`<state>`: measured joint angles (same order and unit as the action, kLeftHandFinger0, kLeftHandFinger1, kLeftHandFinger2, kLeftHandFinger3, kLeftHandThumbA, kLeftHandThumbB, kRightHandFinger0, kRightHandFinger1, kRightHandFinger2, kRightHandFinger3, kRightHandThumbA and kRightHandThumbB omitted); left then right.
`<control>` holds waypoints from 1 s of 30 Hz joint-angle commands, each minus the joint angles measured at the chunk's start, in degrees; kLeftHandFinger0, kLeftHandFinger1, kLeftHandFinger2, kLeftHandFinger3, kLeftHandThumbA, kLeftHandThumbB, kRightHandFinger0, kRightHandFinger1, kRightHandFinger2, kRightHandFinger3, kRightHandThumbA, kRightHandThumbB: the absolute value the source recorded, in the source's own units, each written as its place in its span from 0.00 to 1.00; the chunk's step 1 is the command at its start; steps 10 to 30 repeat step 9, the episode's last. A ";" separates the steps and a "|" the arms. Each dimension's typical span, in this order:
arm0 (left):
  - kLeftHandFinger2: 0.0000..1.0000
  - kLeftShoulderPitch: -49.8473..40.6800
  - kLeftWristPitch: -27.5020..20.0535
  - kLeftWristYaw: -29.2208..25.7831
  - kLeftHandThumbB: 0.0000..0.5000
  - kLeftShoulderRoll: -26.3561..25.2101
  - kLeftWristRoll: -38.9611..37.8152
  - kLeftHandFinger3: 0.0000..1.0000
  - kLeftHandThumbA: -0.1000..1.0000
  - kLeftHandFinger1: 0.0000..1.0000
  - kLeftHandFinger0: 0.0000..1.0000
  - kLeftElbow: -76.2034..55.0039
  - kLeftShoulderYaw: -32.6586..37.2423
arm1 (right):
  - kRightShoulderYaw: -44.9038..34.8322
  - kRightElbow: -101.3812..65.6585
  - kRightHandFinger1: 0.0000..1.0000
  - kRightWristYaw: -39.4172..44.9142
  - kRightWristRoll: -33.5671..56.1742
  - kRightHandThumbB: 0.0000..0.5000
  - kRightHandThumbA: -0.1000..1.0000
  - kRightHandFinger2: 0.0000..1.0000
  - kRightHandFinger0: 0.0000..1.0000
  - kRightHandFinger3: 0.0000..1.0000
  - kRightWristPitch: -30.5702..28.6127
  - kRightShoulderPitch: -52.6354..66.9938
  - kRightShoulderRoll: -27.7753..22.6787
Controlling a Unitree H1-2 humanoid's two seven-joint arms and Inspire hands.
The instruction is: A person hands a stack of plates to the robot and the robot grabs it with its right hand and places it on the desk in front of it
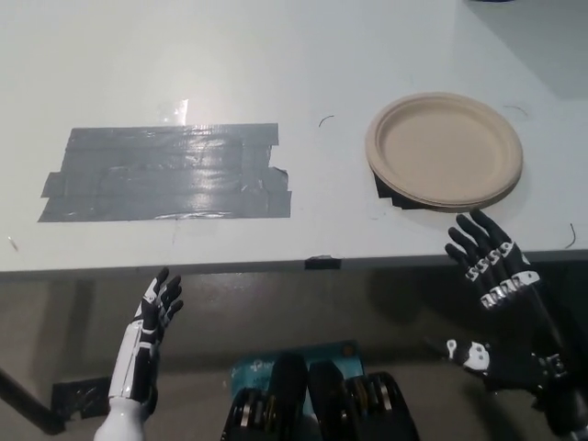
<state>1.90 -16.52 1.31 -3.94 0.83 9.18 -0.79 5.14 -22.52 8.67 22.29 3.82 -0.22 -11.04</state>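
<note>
Below the desk (276,55) edge, the right hand (501,312) holds nothing, fingers (487,241) spread.

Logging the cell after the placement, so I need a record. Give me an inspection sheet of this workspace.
Surface: white desk, flat, faint pen-like marks.
Job's things: stack of plates lying on the desk's right part, in no hand.
Clutter: grey tape patch at left; black tape partly under the plates.
Hands: right hand open, before the desk edge, apart from the plates; left hand open, low at left.
Cables: nothing seen.
Surroundings: floor below the desk edge.
</note>
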 commanded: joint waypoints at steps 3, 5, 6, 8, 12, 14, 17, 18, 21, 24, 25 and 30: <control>1.00 -0.33 -0.81 0.19 0.33 -0.05 -0.31 1.00 1.00 1.00 1.00 -1.13 0.04 | -0.66 6.96 1.00 1.29 -2.21 0.69 1.00 1.00 1.00 1.00 -5.21 -0.05 2.61; 1.00 -0.73 -1.40 0.22 0.34 -0.17 -0.05 1.00 1.00 1.00 1.00 -0.91 0.14 | -0.31 8.15 1.00 1.75 -2.62 0.70 1.00 1.00 1.00 1.00 -5.19 0.32 2.74; 1.00 -0.94 -1.34 0.23 0.34 -0.12 -0.08 1.00 1.00 1.00 1.00 -1.06 0.18 | -0.34 8.40 1.00 1.86 -2.81 0.69 1.00 1.00 1.00 1.00 -5.13 0.42 2.78; 1.00 -1.19 -1.09 0.08 0.33 -0.05 0.26 1.00 1.00 1.00 1.00 -1.37 0.26 | -0.50 9.17 1.00 1.99 -2.93 0.65 1.00 1.00 1.00 1.00 -4.72 0.41 2.79; 1.00 -1.29 -1.07 0.05 0.33 -0.06 0.33 1.00 1.00 1.00 1.00 -1.45 0.25 | -0.50 9.27 1.00 2.06 -2.98 0.65 1.00 1.00 1.00 1.00 -4.66 0.42 2.82; 1.00 -1.29 -1.07 0.05 0.33 -0.06 0.33 1.00 1.00 1.00 1.00 -1.45 0.25 | -0.50 9.27 1.00 2.06 -2.98 0.65 1.00 1.00 1.00 1.00 -4.66 0.42 2.82; 1.00 -1.29 -1.07 0.05 0.33 -0.06 0.33 1.00 1.00 1.00 1.00 -1.45 0.25 | -0.50 9.27 1.00 2.06 -2.98 0.65 1.00 1.00 1.00 1.00 -4.66 0.42 2.82; 1.00 -1.29 -1.07 0.05 0.33 -0.06 0.33 1.00 1.00 1.00 1.00 -1.45 0.25 | -0.50 9.27 1.00 2.06 -2.98 0.65 1.00 1.00 1.00 1.00 -4.66 0.42 2.82; 1.00 -1.29 -1.07 0.05 0.33 -0.06 0.33 1.00 1.00 1.00 1.00 -1.45 0.25 | -0.50 9.27 1.00 2.06 -2.98 0.65 1.00 1.00 1.00 1.00 -4.66 0.42 2.82; 1.00 -1.29 -1.07 0.05 0.33 -0.06 0.33 1.00 1.00 1.00 1.00 -1.45 0.25 | -0.50 9.27 1.00 2.06 -2.98 0.65 1.00 1.00 1.00 1.00 -4.66 0.42 2.82; 1.00 -1.29 -1.07 0.05 0.33 -0.06 0.33 1.00 1.00 1.00 1.00 -1.45 0.25 | -0.50 9.27 1.00 2.06 -2.98 0.65 1.00 1.00 1.00 1.00 -4.66 0.42 2.82; 1.00 -1.29 -1.07 0.05 0.33 -0.06 0.33 1.00 1.00 1.00 1.00 -1.45 0.25 | -0.50 9.27 1.00 2.06 -2.98 0.65 1.00 1.00 1.00 1.00 -4.66 0.42 2.82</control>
